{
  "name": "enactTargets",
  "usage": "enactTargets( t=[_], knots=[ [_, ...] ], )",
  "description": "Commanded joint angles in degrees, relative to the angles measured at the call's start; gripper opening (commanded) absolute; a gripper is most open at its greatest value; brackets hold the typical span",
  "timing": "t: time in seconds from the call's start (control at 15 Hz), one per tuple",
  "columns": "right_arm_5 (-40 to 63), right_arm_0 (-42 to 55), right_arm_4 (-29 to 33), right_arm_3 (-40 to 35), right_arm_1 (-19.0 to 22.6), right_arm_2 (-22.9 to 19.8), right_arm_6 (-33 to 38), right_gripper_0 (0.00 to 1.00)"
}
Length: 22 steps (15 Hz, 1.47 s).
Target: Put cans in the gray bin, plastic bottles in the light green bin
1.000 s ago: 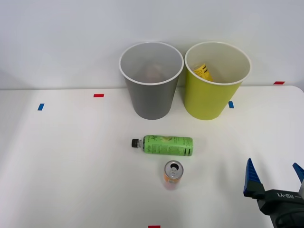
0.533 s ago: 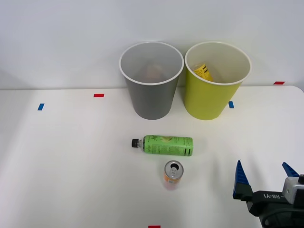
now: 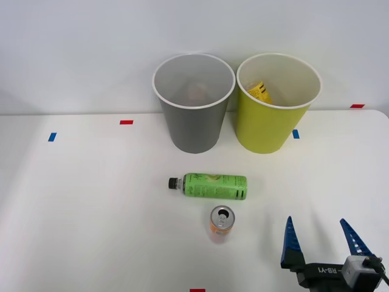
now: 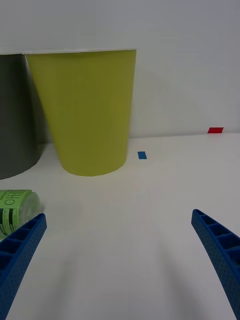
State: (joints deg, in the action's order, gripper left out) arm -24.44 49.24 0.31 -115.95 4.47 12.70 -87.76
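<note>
1. Right arm's blue ribbed two-finger tool point(image 3: 322, 243) low at the near right of the white tabletop point(image 3: 85, 201), fingers spread wide with nothing between them.
2. Small orange-pink drink can with silver top and open pull-tab hole point(image 3: 221, 224) upright near the tabletop's front, to the tool's left and well apart from it.
3. Small black-capped plastic bottle with bright green wrap point(image 3: 209, 186) lying on its side just behind the can, cap pointing left.
4. Tall round gray tapered plastic bin with white rim point(image 3: 193, 131) and tall round yellow-green tapered plastic bin with white rim point(image 3: 267, 128) side by side at the back; a bright yellow wrap with black print point(image 3: 260, 91) visible inside the yellow-green one.
5. Step in hand, most likely: reach for the can or the green bottle, both not yet binned.
6. To do it well: keep the fingers spread, slide left toward the chosen thing, drop low enough to straddle its body before closing; for the can, grip the wall below the rim without tipping it.
7. Avoid nudging the lying bottle, likely to roll.
8. Writing: white lettering "RB-Y1" on the tool's black body and dark print on the green wrap, the latter not readable.
</note>
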Motion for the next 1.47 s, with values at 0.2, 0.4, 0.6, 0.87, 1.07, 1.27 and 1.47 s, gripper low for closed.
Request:
enactTargets(
  t=[0.2, 0.4, 0.6, 0.87, 1.07, 1.27, 1.47],
  knots=[
    [-8.43, -0.55, -0.05, 6.52, 2.12, 0.49, -9.18, 1.00],
    [-8.52, -0.46, -2.42, 6.70, 3.88, 2.33, -14.63, 1.00],
    [-10.46, -0.19, -9.27, 6.70, 7.83, 5.50, -19.73, 1.00],
    [-10.98, 1.04, -9.10, 6.61, 7.57, 5.50, -21.22, 1.00],
    [-10.98, 1.04, -8.40, 6.70, 7.30, 5.06, -21.22, 1.00],
    [-10.98, 1.04, -8.40, 6.70, 7.30, 5.06, -21.22, 1.00],
    [-10.98, 1.04, -8.40, 6.70, 7.30, 5.06, -21.22, 1.00]
  ],
)
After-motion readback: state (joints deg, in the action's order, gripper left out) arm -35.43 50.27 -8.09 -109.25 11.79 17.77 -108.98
